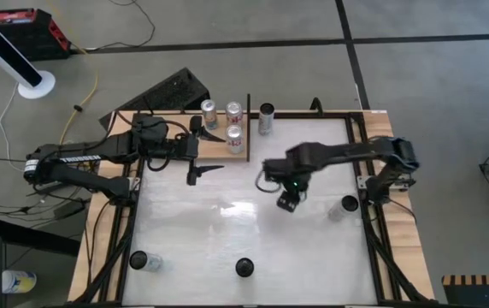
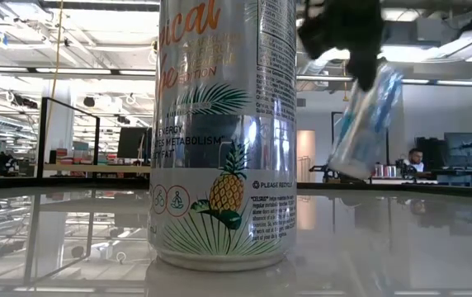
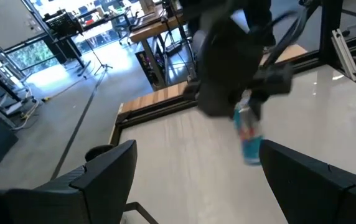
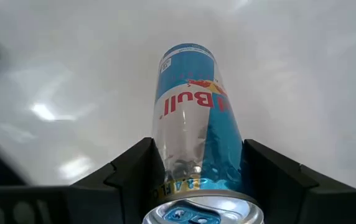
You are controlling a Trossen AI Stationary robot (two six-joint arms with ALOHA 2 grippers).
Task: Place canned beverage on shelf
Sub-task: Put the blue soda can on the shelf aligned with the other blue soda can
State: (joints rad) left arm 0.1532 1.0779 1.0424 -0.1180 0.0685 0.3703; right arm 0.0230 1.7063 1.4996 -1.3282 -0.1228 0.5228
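Observation:
My right gripper [image 1: 289, 198] is over the middle of the white table, shut on a blue-and-silver can [image 4: 193, 118]. The can hangs tilted and clear of the table in the low view [image 2: 366, 124] and also shows in the left wrist view [image 3: 249, 134]. The pale wooden shelf [image 1: 241, 154] lies at the table's far edge with a thin black upright [image 1: 249, 128] on its right side. Three cans [image 1: 234, 137] stand on it. My left gripper [image 1: 215, 154] is open and empty at the shelf's left side. My right gripper pinches the can's side wall near its top end [image 4: 165, 186] between its two fingers [image 4: 131, 168]. The fingers slant down from above and the can runs on along them. The can hangs tilted below the gripper, its bottom end lowest, clear of the table.
One can [image 1: 267, 115] stands on the table just right of the shelf. More cans stand at the right [image 1: 345, 205], the near left [image 1: 142, 261] and the near middle [image 1: 244, 268]; the last fills the low view [image 2: 224, 132]. The table has a dark frame [image 1: 368, 214].

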